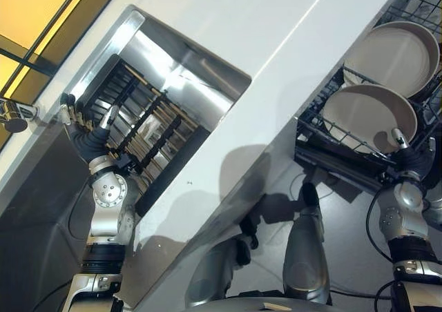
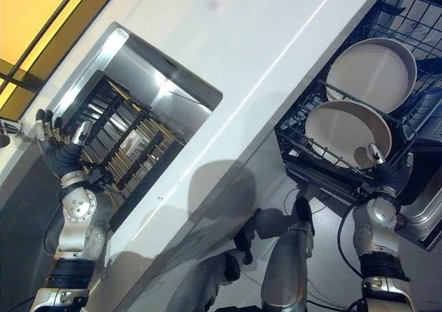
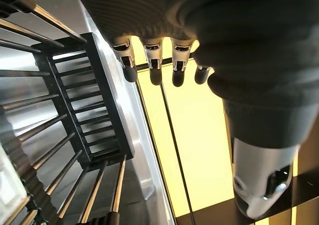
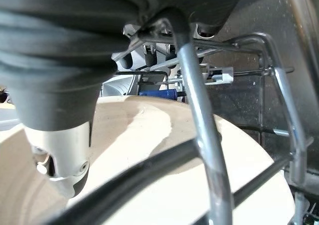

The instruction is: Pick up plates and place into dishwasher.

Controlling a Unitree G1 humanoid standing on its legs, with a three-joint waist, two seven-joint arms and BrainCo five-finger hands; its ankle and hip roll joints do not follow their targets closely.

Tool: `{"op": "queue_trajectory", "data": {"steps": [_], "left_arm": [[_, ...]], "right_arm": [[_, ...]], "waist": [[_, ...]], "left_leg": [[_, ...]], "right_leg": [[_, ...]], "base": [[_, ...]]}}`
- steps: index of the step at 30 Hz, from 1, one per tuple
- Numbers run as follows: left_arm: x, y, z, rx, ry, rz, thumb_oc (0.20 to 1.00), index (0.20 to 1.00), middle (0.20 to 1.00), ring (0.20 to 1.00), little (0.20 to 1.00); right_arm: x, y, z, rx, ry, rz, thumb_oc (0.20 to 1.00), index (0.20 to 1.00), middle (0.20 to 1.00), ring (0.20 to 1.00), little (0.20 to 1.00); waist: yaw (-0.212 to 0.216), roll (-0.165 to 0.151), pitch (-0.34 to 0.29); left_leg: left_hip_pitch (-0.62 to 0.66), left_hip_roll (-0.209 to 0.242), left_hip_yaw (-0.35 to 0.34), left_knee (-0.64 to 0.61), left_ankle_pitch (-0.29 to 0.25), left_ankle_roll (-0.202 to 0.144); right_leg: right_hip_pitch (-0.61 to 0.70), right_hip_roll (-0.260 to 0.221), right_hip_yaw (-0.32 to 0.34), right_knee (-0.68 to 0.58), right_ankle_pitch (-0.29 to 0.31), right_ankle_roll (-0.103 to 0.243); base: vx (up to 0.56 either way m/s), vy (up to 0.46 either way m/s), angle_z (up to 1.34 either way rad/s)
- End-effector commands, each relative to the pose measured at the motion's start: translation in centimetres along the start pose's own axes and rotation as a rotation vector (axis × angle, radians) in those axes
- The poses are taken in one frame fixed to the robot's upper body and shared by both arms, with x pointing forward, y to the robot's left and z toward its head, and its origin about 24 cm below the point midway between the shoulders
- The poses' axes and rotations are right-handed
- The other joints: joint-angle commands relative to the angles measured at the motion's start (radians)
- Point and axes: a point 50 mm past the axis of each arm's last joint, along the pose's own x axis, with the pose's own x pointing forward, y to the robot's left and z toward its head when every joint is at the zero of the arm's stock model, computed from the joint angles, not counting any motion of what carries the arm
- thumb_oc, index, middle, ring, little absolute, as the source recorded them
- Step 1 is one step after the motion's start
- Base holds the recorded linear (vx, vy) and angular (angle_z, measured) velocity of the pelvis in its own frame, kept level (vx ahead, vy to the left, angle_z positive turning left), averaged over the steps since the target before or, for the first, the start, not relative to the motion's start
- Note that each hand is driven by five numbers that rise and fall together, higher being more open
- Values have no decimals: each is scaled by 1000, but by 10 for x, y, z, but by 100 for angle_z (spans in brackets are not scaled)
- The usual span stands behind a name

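Note:
Two beige plates stand on edge in the black wire dishwasher rack (image 1: 312, 127) at the right: a nearer plate (image 1: 366, 115) and a farther plate (image 1: 394, 53). My right hand (image 1: 412, 161) is at the nearer plate's lower rim, its thumb lying against the plate's face (image 4: 199, 150); rack wires cross in front of it. My left hand (image 1: 86, 136) reaches up at the left edge of the sink, beside a black drying rack (image 1: 148, 129) with thin rods. Its fingers (image 3: 152, 60) are straight and hold nothing.
A steel sink (image 1: 186, 70) is set in the white countertop (image 1: 276, 43), which runs between the sink and the dishwasher rack. A chrome tap fitting (image 1: 14, 115) sits left of the sink. A yellow panelled surface lies beyond the sink's edge.

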Motion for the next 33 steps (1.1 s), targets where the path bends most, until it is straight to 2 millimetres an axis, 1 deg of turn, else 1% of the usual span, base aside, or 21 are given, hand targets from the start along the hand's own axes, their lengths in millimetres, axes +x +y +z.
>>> {"op": "queue_trajectory", "data": {"steps": [1,7,13,17,23,25,29,33], "left_arm": [[8,1,27,-3,-136,-11,1000,1000,1000,1000,1000],[10,1,29,5,-152,-10,1000,1000,1000,1000,1000],[11,-4,34,2,-178,-28,1000,1000,1000,1000,1000],[10,-6,37,-6,-184,-30,1000,1000,1000,1000,1000],[7,-5,37,-22,-173,-34,1000,1000,1000,1000,1000],[7,-6,37,-29,-169,-37,1000,1000,1000,1000,1000],[8,-6,38,-33,-170,-44,1000,1000,1000,1000,1000],[10,-7,39,-31,-169,-63,1000,1000,1000,1000,1000]], "right_arm": [[3,72,50,116,-217,278,1000,1000,1000,1000,1000],[2,86,68,133,-274,327,1000,1000,1000,1000,1000],[1,103,84,159,-327,367,1000,1000,1000,1000,1000],[0,112,91,168,-349,385,1000,1000,1000,1000,1000],[0,125,105,167,-387,423,1000,1000,1000,1000,1000],[-1,132,110,171,-400,436,1000,1000,1000,1000,1000],[-4,139,113,164,-415,452,1000,1000,1000,1000,1000],[-3,140,114,167,-413,438,1000,1000,1000,1000,1000]], "waist": [[69,-36,14],[87,-41,19],[109,-42,46],[120,-37,56],[147,-19,56],[155,-15,56],[163,-15,55],[167,-20,49]], "left_leg": [[-89,69,-78,228,-82,-102],[-116,59,-83,239,-88,-98],[-148,45,-90,246,-86,-93],[-158,35,-91,243,-84,-90],[-165,15,-91,243,-88,-86],[-164,10,-89,245,-92,-86],[-158,2,-89,248,-99,-84],[-157,0,-89,258,-110,-79]], "right_leg": [[66,-132,52,-55,37,25],[31,-149,48,-34,47,26],[-9,-162,47,-18,64,25],[-26,-172,45,-12,74,26],[-36,-201,28,-11,92,24],[-34,-210,21,-12,97,23],[-28,-220,12,-12,106,23],[-26,-226,5,-7,110,21]], "base": [[36,67,11],[13,39,7],[-37,14,7],[-15,37,9],[15,47,12],[15,25,12],[14,7,6],[-8,-34,8]]}}
